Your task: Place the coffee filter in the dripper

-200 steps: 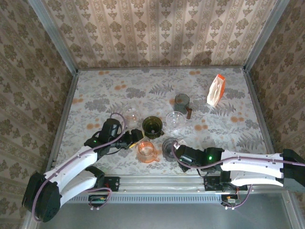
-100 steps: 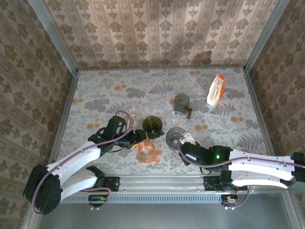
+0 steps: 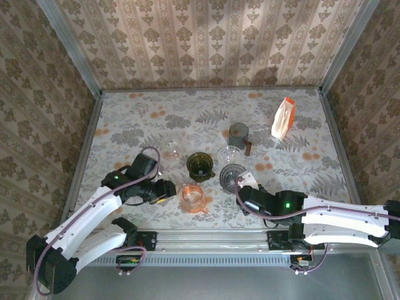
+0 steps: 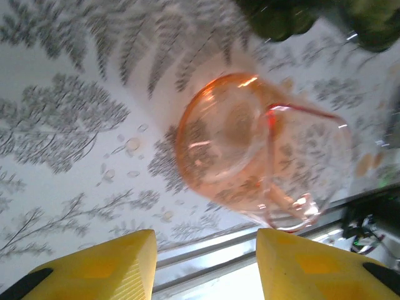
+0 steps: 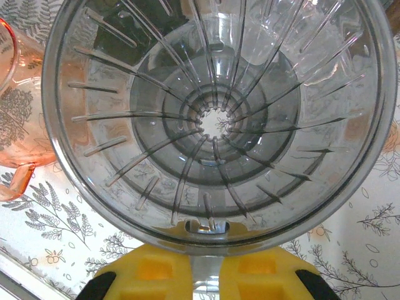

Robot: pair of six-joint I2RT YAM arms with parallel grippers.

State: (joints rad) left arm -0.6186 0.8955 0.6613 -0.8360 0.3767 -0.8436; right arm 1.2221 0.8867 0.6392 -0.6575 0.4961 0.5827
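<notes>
Spreading under both arms, the leaf-print worktop (image 3: 125, 119) carries a white-and-orange pouch (image 3: 283, 119) upright at far right, well apart from your arms; contents can't be told. Near front centre: smoky clear dripper (image 3: 232, 177). Your right hand (image 3: 245, 187) pinches the tab at its near rim, fingers pressed together on it. Whether it rests on the worktop, you can't tell. Orange dripper (image 3: 193, 197) sits just left of it, dark green dripper (image 3: 200, 165) behind. Your left hand (image 3: 164, 190) is beside the orange dripper, fingers (image 4: 94, 265) spread, nothing between them.
</notes>
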